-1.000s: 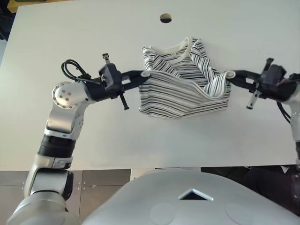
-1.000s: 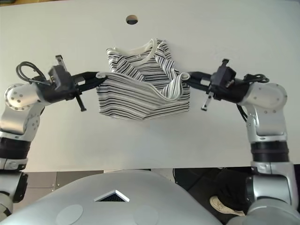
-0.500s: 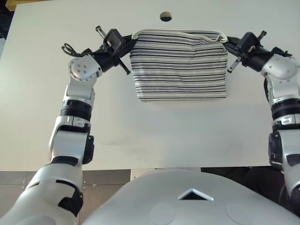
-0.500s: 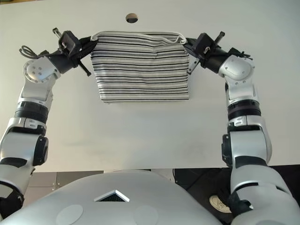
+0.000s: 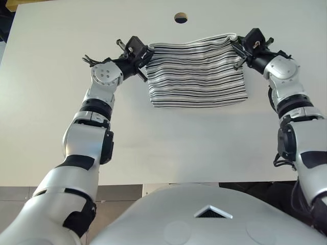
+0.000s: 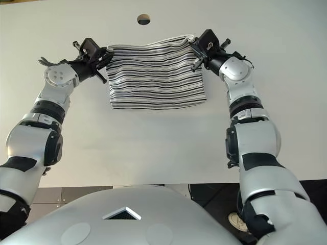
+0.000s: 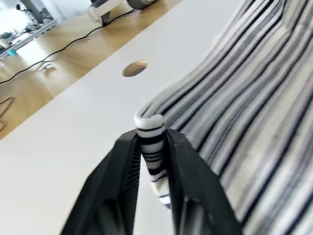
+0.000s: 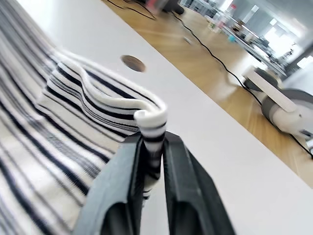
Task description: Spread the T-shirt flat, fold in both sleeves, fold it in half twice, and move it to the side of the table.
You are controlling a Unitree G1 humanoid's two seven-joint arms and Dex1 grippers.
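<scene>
We see the striped T-shirt (image 5: 196,71) folded into a rough rectangle on the white worktop (image 5: 163,148), well toward its far side and just short of a round hole (image 5: 180,19) in the surface. The left end effector (image 7: 150,137) is clenched on the T-shirt's far left corner, with a white-edged fold of cloth pinched between its 2 black fingers (image 7: 122,166). The right end effector (image 8: 151,138) is clamped the same way on the far right corner, where the white trim curls over its tips. Both arms stretch forward over the worktop. The far edge runs between the 2 grips, its right corner a little farther away than its left. The near edge lies flat on the worktop.
</scene>
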